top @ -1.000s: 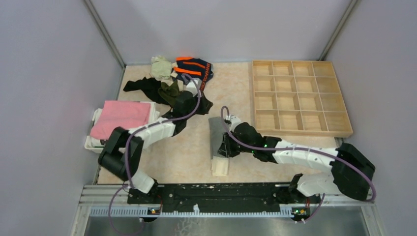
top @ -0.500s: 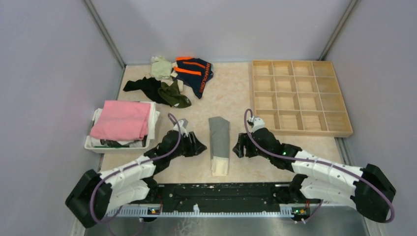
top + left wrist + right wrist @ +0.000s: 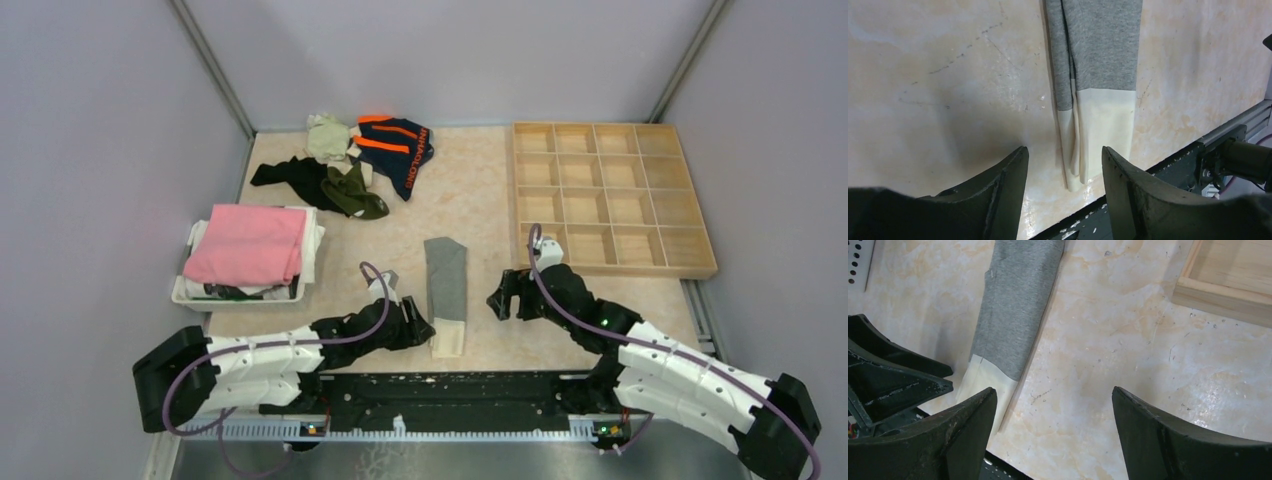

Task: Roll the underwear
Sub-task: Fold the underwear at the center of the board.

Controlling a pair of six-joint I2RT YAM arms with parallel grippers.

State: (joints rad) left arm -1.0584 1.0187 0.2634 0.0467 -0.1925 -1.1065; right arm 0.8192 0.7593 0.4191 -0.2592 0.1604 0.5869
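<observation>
The grey underwear (image 3: 446, 278) is laid flat in the middle of the counter (image 3: 480, 200) as a narrow folded strip. Its cream waistband is turned toward the near edge, presumably so that a roll can be started there. It is flanked by the left claw (image 3: 1064, 150), moderately spread beside the waistband, and the right claw (image 3: 1054, 390), spread wide. Nothing is held by either.

Grey knit cloth underwear (image 3: 446, 278), glossy marbled table (image 3: 472, 200), bare wooden tray (image 3: 620, 268)

grey underwear (image 3: 1100, 55) folded into a long strip, lying flat on the beige table (image 3: 938, 75). left gripper (image 3: 1064, 151) jaws apart, cream waistband end showing between them.
</observation>
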